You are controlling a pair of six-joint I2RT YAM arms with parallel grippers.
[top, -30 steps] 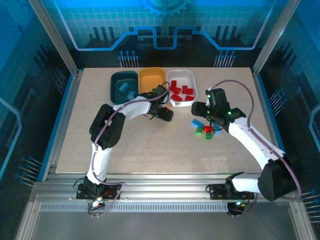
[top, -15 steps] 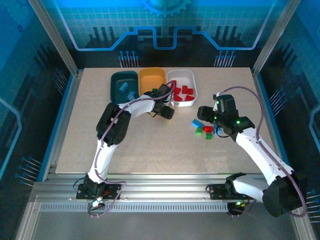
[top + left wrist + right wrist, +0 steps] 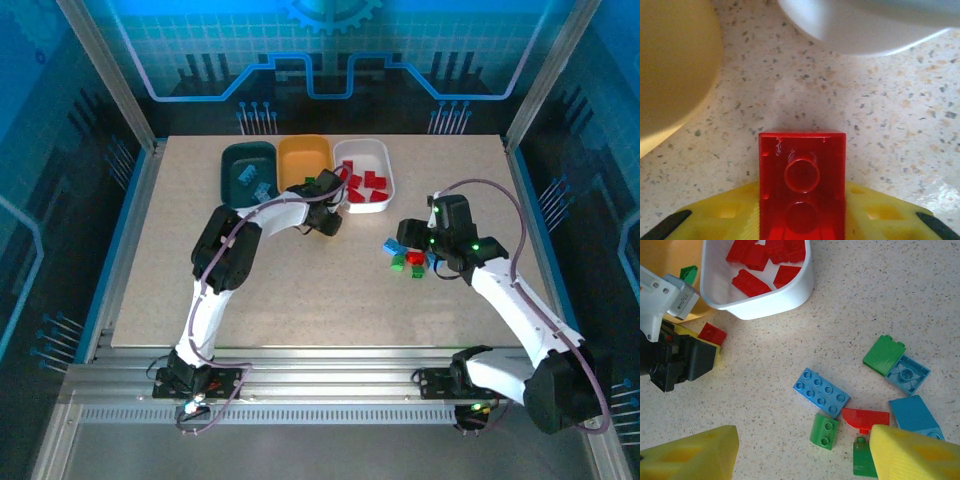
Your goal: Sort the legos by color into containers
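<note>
My left gripper (image 3: 326, 212) is shut on a red brick (image 3: 802, 185), held low over the table in front of the gap between the orange-yellow tub (image 3: 675, 75) and the white tub (image 3: 865, 25). The right wrist view also catches that brick (image 3: 712, 334). My right gripper (image 3: 805, 452) hangs open above a loose pile: a blue 2x4 brick (image 3: 821, 392), a small green brick (image 3: 823, 431), a red curved piece (image 3: 866, 417), more green (image 3: 884, 355) and blue (image 3: 908, 374) bricks. Several red bricks (image 3: 765, 260) lie in the white tub (image 3: 386, 165).
The dark teal tub (image 3: 228, 180) stands left of the orange-yellow tub (image 3: 300, 148) and holds light blue bricks (image 3: 255, 185). A green brick (image 3: 689, 273) lies in the orange-yellow tub. Bare table stretches left and toward the near edge.
The right arm pulled back toward the near right and now hovers over the pile. The left gripper edged a little toward the tubs with the red brick.
</note>
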